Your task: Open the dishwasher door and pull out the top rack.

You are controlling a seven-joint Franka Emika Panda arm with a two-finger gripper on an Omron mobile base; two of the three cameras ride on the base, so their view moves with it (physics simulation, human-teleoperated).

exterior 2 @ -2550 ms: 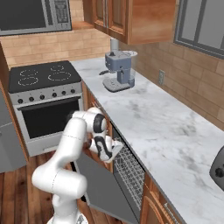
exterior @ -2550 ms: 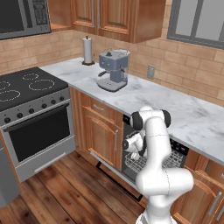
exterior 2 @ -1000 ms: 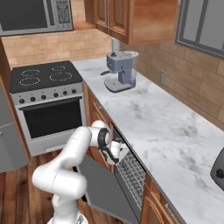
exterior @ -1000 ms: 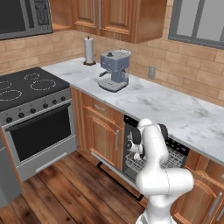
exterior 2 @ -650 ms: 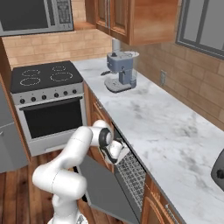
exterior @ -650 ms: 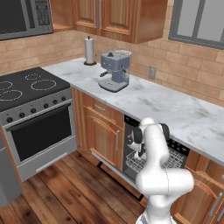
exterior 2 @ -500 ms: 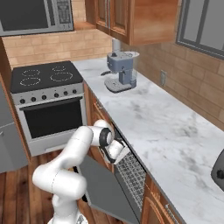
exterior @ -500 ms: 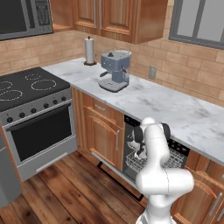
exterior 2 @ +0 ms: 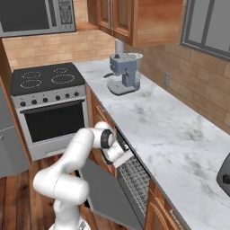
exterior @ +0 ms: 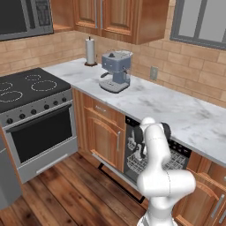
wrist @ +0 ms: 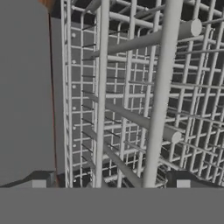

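**Door down, rack still to pull**

The dishwasher door (exterior 2: 105, 193) lies open. The top rack (wrist: 131, 100) sits inside, under the bench (exterior 2: 166, 130) — the pincer (wrist: 109, 186) spread wide around a front wire (no grip yet). Closing and pulling remain.

Even, shadowless, slightly soft rendering

The dishwasher door (exterior 2: 105, 193) hangs fully down, leaving the opening free from the front. Inside, the top rack (wrist: 131, 100) presents crossing wire bars directly ahead, with a grey side wall (wrist: 24, 92) just beside them.
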